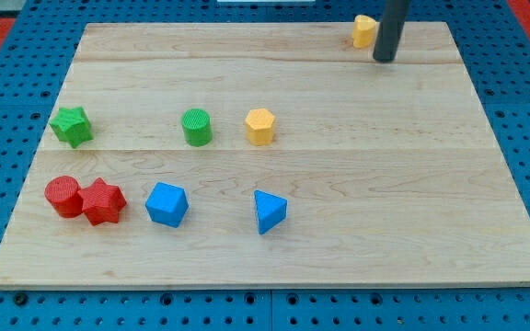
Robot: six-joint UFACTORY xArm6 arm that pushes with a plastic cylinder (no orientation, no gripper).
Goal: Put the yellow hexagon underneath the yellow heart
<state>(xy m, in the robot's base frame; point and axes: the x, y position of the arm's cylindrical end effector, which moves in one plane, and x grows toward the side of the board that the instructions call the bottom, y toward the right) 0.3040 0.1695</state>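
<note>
The yellow hexagon [259, 126] sits on the wooden board, a little left of centre and toward the top. The yellow heart [364, 31] lies at the board's top edge, right of centre, partly hidden by my rod. My tip [385, 59] rests on the board just right of and slightly below the yellow heart, close to it. The tip is far to the upper right of the yellow hexagon.
A green cylinder [197, 127] stands just left of the hexagon. A green star [72, 126] is at the left. A red cylinder [63, 196] touches a red star [103, 202] at lower left. A blue block [167, 204] and a blue triangle [269, 211] lie lower centre.
</note>
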